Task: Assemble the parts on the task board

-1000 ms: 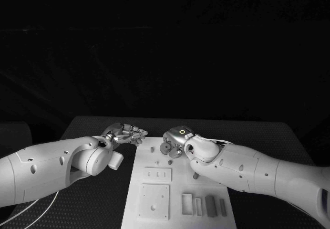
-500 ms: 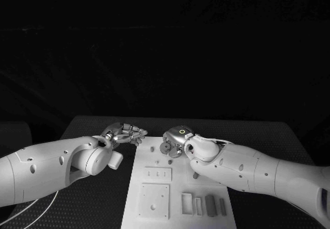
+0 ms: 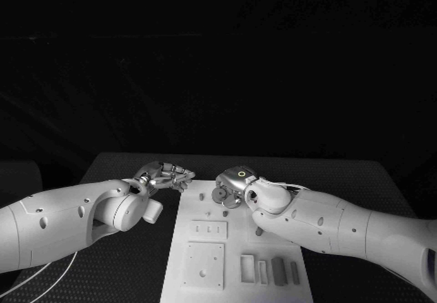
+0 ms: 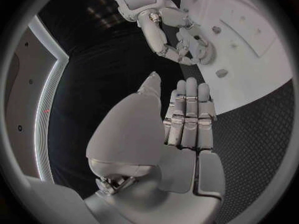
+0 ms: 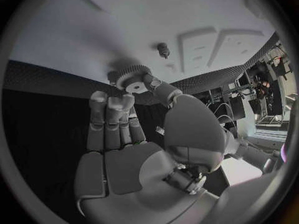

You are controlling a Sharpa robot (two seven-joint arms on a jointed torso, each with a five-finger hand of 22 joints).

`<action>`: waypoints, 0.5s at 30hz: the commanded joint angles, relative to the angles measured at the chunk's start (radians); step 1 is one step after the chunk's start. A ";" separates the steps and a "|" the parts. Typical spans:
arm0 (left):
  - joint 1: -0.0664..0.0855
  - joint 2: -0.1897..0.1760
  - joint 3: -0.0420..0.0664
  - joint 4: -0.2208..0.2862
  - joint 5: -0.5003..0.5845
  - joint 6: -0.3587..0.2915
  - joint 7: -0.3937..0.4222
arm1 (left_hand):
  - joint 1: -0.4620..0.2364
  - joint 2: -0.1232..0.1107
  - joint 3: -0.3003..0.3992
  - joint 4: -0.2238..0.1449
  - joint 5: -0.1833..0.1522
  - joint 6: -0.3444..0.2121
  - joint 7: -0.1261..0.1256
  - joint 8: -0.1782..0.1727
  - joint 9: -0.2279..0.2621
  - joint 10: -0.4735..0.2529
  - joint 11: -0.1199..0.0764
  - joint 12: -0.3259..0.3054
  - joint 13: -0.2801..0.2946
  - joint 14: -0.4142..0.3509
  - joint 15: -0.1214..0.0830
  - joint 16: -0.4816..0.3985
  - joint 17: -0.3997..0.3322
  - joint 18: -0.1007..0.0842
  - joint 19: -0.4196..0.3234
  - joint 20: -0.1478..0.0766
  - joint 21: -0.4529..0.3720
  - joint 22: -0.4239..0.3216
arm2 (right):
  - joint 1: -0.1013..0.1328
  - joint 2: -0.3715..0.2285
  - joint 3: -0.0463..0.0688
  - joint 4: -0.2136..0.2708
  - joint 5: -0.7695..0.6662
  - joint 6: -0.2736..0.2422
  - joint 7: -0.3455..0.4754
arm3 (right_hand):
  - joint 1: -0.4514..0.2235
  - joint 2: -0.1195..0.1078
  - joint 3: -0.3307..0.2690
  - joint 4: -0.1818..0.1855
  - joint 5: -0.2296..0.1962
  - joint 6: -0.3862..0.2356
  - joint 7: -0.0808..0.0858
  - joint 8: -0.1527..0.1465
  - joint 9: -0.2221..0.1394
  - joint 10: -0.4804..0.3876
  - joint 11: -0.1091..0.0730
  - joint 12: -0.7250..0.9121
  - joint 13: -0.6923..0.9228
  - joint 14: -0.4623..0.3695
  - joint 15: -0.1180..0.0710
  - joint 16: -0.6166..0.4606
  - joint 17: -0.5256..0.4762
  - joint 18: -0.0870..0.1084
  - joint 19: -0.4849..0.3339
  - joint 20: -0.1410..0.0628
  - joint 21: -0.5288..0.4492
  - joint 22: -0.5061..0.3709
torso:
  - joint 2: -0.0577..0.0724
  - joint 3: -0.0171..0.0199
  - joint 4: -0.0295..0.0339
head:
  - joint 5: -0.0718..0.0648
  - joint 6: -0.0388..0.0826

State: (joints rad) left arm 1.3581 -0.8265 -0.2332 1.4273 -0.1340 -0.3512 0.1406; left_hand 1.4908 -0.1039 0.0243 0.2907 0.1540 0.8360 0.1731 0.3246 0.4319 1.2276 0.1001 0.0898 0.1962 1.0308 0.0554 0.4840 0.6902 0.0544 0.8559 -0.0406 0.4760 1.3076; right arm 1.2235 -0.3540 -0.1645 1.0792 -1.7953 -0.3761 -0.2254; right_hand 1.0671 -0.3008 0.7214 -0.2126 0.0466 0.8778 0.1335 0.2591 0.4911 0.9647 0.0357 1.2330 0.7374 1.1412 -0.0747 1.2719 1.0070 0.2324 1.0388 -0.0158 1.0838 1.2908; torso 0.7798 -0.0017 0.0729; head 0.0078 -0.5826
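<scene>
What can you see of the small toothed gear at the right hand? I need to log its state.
The small grey toothed gear is a round disc with fine teeth round its rim and a pale hub. The right hand pinches it between fingertips, just over the far end of the white task board. Whether it touches the board cannot be told. In the head view it shows as a dark disc.

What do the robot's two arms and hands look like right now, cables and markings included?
Both arms have smooth white shells with small round holes. Each ends in a silver, segmented hand: left hand, right hand. A lit ring marks the right hand's back. Thin pale cables trail below the left arm.
</scene>
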 commanded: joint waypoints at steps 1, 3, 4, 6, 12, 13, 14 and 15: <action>0.001 0.001 0.001 0.001 -0.002 0.006 0.008 | -0.003 0.008 -0.005 0.000 -0.005 0.002 0.003 -0.004 0.001 -0.004 0.005 -0.005 0.001 0.007 0.002 -0.007 0.001 0.019 -0.006 -0.002 0.005 0.011 | -0.007 -0.005 -0.005 -0.002 -0.004 0.033 -0.004 | -0.010 0.000 -0.008 -0.005 0.004 -0.023 0.020 -0.005 0.000 -0.007 0.005 0.005 -0.001 -0.003 0.008 -0.007 -0.002 0.029 -0.010 0.000 -0.006 -0.001 | 0.000 0.0000 0.0001 | 0.000 0.000; 0.001 0.000 0.001 0.001 -0.002 0.006 0.008 | -0.003 0.008 -0.005 0.000 -0.005 0.002 0.003 -0.004 0.001 -0.004 0.005 -0.006 0.001 0.007 0.002 -0.007 0.001 0.019 -0.006 -0.002 0.006 0.011 | -0.007 -0.009 -0.005 0.003 -0.005 0.032 -0.004 | -0.010 0.000 -0.009 -0.005 0.004 -0.023 0.020 -0.005 0.000 -0.007 0.005 0.006 -0.001 -0.003 0.008 -0.007 -0.002 0.029 -0.010 0.001 -0.006 -0.001 | 0.000 0.0000 0.0001 | 0.000 0.000; 0.001 0.000 0.001 0.001 -0.002 0.007 0.008 | -0.003 0.008 -0.005 0.000 -0.005 0.002 0.003 -0.004 0.001 -0.004 0.005 -0.006 0.001 0.007 0.002 -0.007 0.001 0.019 -0.006 -0.002 0.006 0.011 | -0.007 -0.012 -0.005 0.006 -0.005 0.031 -0.005 | -0.010 0.000 -0.009 -0.006 0.004 -0.023 0.020 -0.005 0.000 -0.007 0.005 0.006 -0.001 -0.003 0.008 -0.007 -0.002 0.029 -0.010 0.001 -0.006 -0.001 | 0.000 -0.0002 -0.0001 | 0.001 0.000; 0.001 0.000 0.001 0.001 -0.002 0.006 0.008 | -0.003 0.008 -0.005 0.000 -0.005 0.002 0.003 -0.004 0.001 -0.004 0.005 -0.006 0.001 0.007 0.002 -0.007 0.001 0.019 -0.006 -0.002 0.006 0.011 | -0.008 -0.013 -0.005 0.008 -0.006 0.032 -0.005 | -0.009 0.000 -0.009 -0.007 0.004 -0.022 0.020 -0.005 0.000 -0.007 0.005 0.006 -0.001 -0.003 0.008 -0.007 -0.002 0.029 -0.010 0.001 -0.006 -0.001 | 0.000 -0.0003 0.0002 | 0.001 0.000; 0.001 0.000 0.001 0.001 -0.002 0.008 0.008 | -0.003 0.009 -0.004 0.000 -0.005 0.002 0.003 -0.004 0.001 -0.004 0.005 -0.006 0.001 0.007 0.002 -0.007 0.002 0.019 -0.006 -0.002 0.006 0.011 | -0.010 -0.019 -0.005 0.017 -0.010 0.026 -0.007 | -0.007 0.000 -0.009 -0.009 0.003 -0.019 0.020 -0.003 0.001 -0.008 0.005 0.007 -0.001 -0.003 0.008 -0.007 -0.002 0.029 -0.011 0.001 -0.006 -0.001 | 0.000 -0.0003 -0.0004 | 0.002 -0.001; 0.001 0.000 0.001 0.001 -0.002 0.008 0.008 | -0.003 0.009 -0.004 0.000 -0.005 0.002 0.003 -0.004 0.001 -0.004 0.005 -0.006 0.002 0.007 0.002 -0.007 0.002 0.019 -0.006 -0.002 0.006 0.011 | -0.010 -0.018 -0.005 0.017 -0.010 0.027 -0.007 | -0.006 0.000 -0.009 -0.009 0.003 -0.018 0.020 -0.002 0.001 -0.008 0.005 0.007 -0.001 -0.003 0.008 -0.007 -0.002 0.029 -0.011 0.001 -0.006 -0.001 | 0.000 -0.0002 -0.0002 | 0.002 -0.001; 0.001 0.000 0.001 0.001 -0.002 0.007 0.008 | -0.003 0.009 -0.004 0.000 -0.005 0.002 0.003 -0.004 0.001 -0.004 0.005 -0.006 0.002 0.007 0.002 -0.007 0.002 0.019 -0.006 -0.002 0.006 0.011 | -0.010 -0.018 -0.005 0.017 -0.010 0.027 -0.007 | -0.006 0.000 -0.009 -0.010 0.003 -0.018 0.020 -0.002 0.001 -0.008 0.005 0.007 -0.001 -0.003 0.008 -0.007 -0.002 0.029 -0.011 0.001 -0.006 -0.001 | 0.000 -0.0002 -0.0002 | 0.002 -0.001; 0.001 0.000 0.001 0.001 -0.002 0.007 0.008 | -0.004 0.009 -0.004 0.000 -0.005 0.002 0.003 -0.004 0.001 -0.004 0.005 -0.006 0.002 0.007 0.002 -0.007 0.002 0.019 -0.006 -0.002 0.006 0.011 | -0.010 -0.018 -0.005 0.017 -0.010 0.027 -0.007 | -0.006 0.000 -0.009 -0.010 0.003 -0.018 0.020 -0.002 0.001 -0.008 0.005 0.007 -0.001 -0.003 0.008 -0.007 -0.002 0.029 -0.011 0.001 -0.006 -0.001 | 0.000 -0.0002 -0.0002 | 0.002 -0.001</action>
State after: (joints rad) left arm 1.3581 -0.8274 -0.2332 1.4267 -0.1340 -0.3511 0.1406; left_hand 1.4908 -0.1039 0.0243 0.2907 0.1540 0.8360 0.1731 0.3246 0.4320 1.2276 0.1001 0.0898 0.1962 1.0308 0.0554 0.4801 0.6905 0.0537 0.8559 -0.0406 0.4760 1.3074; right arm 1.2149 -0.3731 -0.1690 1.0937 -1.7965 -0.3698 -0.2304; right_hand 1.0676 -0.3013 0.7133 -0.2208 0.0465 0.8664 0.1384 0.2553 0.4922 0.9612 0.0393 1.2355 0.7375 1.1378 -0.0713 1.2682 1.0060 0.2323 1.0355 -0.0124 1.0838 1.2908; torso 0.7799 -0.0018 0.0727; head 0.0095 -0.5831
